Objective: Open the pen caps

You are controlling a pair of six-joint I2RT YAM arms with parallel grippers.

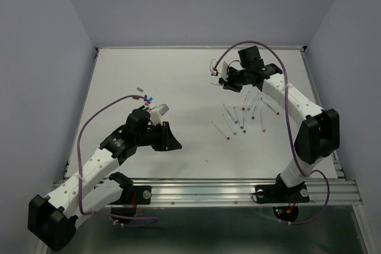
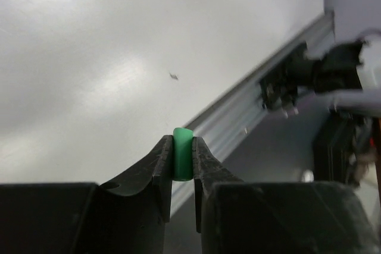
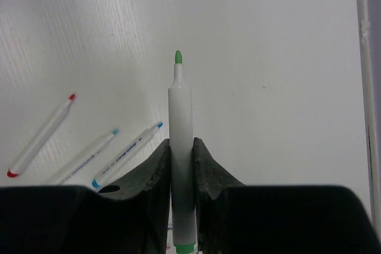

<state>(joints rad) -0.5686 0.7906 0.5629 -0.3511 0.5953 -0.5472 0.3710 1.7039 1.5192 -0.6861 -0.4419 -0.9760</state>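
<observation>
The left gripper (image 2: 183,144) is clamped on the green cap (image 2: 183,162), well left of the loose pens (image 1: 244,117). The cap should handle as light, stiff and smooth: grip across its sides. The right gripper (image 3: 181,147) is closed around the uncapped green pen (image 3: 180,99), just beyond those pens. Far left of them lie other caps (image 1: 146,97), apparently obstructing nothing.

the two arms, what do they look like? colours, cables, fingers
Both the left arm and the right arm are white tube-like links joined by chunky black joint housings. A thin purple cable loops loosely alongside each arm. The left gripper and right gripper have matte black fingers that curve inward and taper to flat tips, on a blocky black body.
</observation>
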